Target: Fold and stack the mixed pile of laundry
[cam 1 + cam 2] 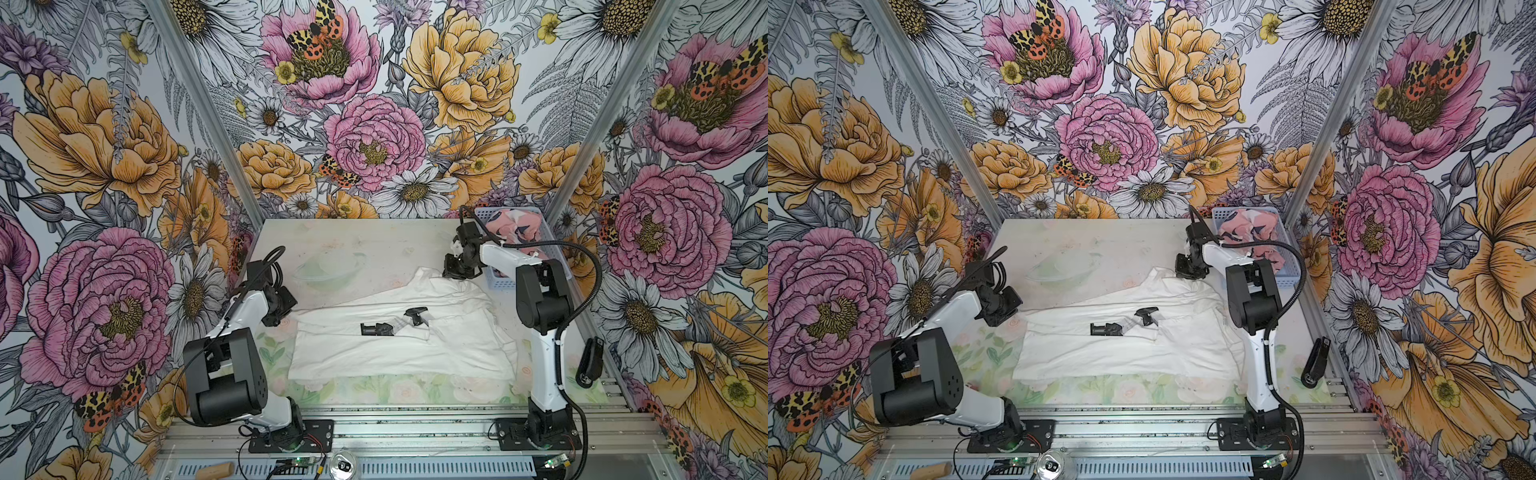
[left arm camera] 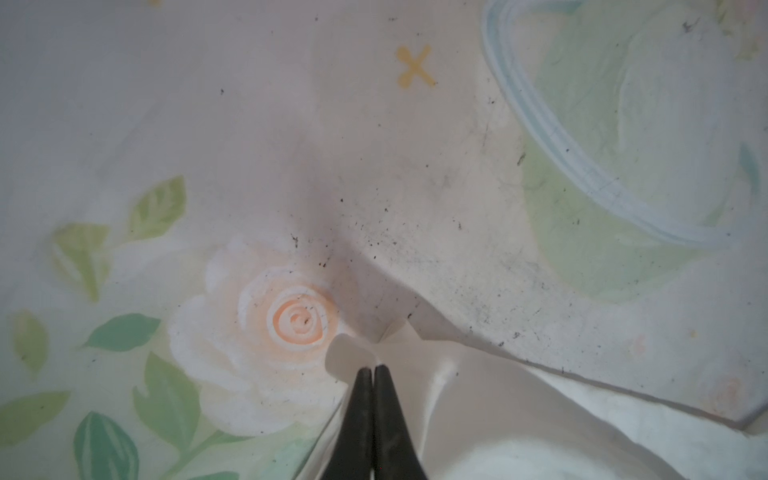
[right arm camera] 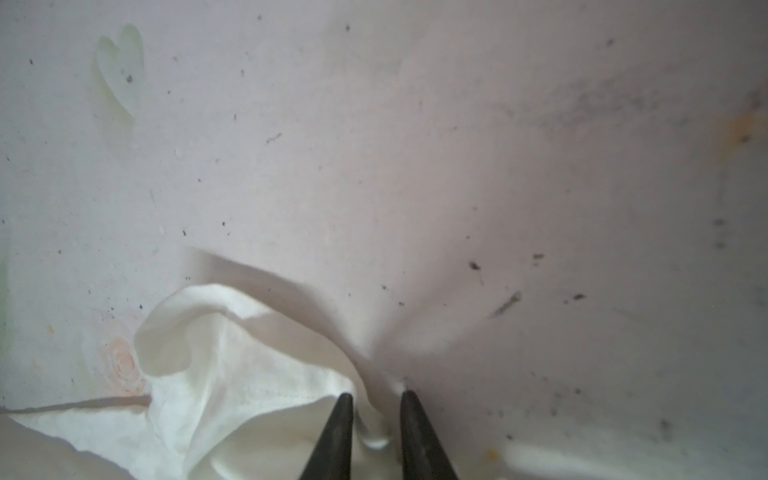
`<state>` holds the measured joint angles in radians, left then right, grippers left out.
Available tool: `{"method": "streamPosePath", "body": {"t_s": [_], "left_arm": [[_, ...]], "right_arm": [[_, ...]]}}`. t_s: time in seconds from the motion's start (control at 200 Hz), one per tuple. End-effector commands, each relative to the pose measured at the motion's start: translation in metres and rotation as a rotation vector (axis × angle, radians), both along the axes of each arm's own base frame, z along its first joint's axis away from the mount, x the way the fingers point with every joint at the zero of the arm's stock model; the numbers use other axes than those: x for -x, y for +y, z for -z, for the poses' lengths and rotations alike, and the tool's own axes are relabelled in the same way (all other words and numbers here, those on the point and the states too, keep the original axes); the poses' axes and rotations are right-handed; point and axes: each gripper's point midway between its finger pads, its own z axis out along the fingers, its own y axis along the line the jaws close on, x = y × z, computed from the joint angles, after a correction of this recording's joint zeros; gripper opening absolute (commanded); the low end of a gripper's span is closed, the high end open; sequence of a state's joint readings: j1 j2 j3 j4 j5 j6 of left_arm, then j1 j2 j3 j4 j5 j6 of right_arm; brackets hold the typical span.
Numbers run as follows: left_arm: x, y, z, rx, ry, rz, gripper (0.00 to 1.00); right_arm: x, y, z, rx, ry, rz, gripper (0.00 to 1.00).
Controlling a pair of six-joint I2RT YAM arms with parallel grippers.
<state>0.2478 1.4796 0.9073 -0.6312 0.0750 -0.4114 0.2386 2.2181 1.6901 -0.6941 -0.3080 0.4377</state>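
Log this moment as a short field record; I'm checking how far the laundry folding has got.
white garment: laid out on the table, creased, bunched toward its right side
pink garment: crumpled inside the blue basket, far right corner
left gripper: shut on the white garment's far left corner
right gripper: jaws narrow, a fold of the white garment's far edge between them
stack: not yet begun

Pink garment [image 1: 515, 228] partly hidden behind right arm [image 1: 505, 255].
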Motion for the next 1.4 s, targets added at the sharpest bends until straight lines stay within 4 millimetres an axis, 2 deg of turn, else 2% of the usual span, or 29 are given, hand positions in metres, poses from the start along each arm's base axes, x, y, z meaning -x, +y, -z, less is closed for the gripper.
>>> {"method": "streamPosePath", "body": {"t_s": [0.0,0.165,0.405,0.6,0.746,0.896,0.976,1.086,1.216,1.396], "left_arm": [[-0.013,-0.002,-0.013,-0.002,-0.047,0.013,0.00],[-0.012,-0.004,-0.016,-0.001,-0.059,0.012,0.00],[-0.009,-0.009,-0.020,0.003,-0.072,0.013,0.00],[-0.004,-0.011,-0.022,0.004,-0.082,0.013,0.00],[-0.001,-0.014,-0.023,0.008,-0.086,0.014,0.00],[0.002,-0.015,-0.020,0.009,-0.078,0.014,0.00],[0.003,-0.016,-0.019,0.009,-0.076,0.013,0.00],[0.002,-0.017,-0.018,0.008,-0.073,0.019,0.00],[-0.002,-0.019,-0.019,0.007,-0.075,0.027,0.00],[-0.004,-0.020,-0.021,0.006,-0.078,0.027,0.00]], "right_arm": [[-0.005,0.008,-0.015,-0.056,-0.032,0.009,0.10],[-0.007,0.008,-0.033,-0.068,-0.084,0.011,0.00],[-0.002,0.001,-0.075,-0.029,-0.214,0.001,0.00],[0.017,-0.005,-0.097,0.020,-0.275,-0.026,0.00],[0.044,0.001,-0.097,0.050,-0.276,-0.070,0.00],[0.089,0.015,-0.078,0.072,-0.212,-0.138,0.00],[0.102,0.011,-0.075,0.083,-0.202,-0.132,0.12],[0.096,-0.002,-0.086,0.112,-0.242,-0.103,0.27],[0.081,-0.009,-0.092,0.094,-0.249,-0.076,0.33],[0.080,-0.012,-0.073,0.096,-0.195,-0.060,0.36]]}}
